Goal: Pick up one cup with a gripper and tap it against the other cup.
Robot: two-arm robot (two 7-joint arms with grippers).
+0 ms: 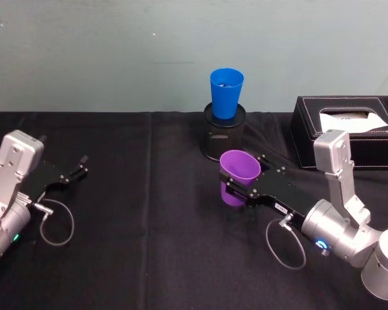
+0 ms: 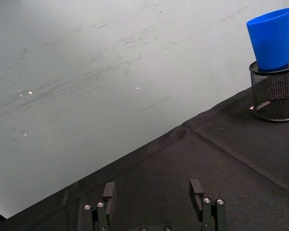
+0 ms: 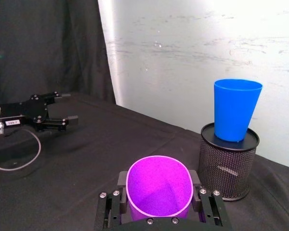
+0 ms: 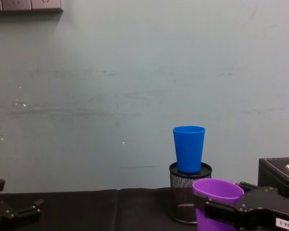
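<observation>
Purple cup sits pinched between the fingers of the right gripper, lifted above the black table near its middle. Just behind it, the blue cup stands on an upturned mesh holder by the far edge, probably raised for tapping. Left gripper rests spread near the left edge.

Small white label on the right tool, seemingly "188-2", digits uncertain
</observation>
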